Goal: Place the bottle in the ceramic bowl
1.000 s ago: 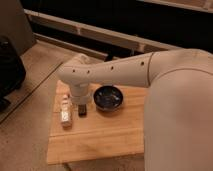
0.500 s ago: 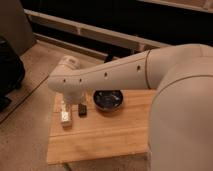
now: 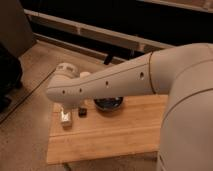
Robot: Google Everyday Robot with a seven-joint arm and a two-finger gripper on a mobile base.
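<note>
The bottle (image 3: pixel 65 116), small and whitish, lies on the left part of the wooden board (image 3: pixel 110 135). The dark glossy ceramic bowl (image 3: pixel 109 104) sits at the board's back middle, its upper half covered by my arm. My white arm (image 3: pixel 105 82) reaches from the right across the board, and its rounded end (image 3: pixel 62 85) hangs just above the bottle. The gripper is hidden behind that end of the arm. The bowl's visible part looks empty.
A small flat black bar (image 3: pixel 82 111) lies between the bottle and the bowl. The board rests on a speckled floor (image 3: pixel 30 110). A dark wall with pale rails (image 3: pixel 100 32) runs behind. A dark object (image 3: pixel 7 75) stands at the far left.
My arm has swung lower and leftward over the board, and it now covers more of the bowl. The bottle, bar and bowl have not moved.
</note>
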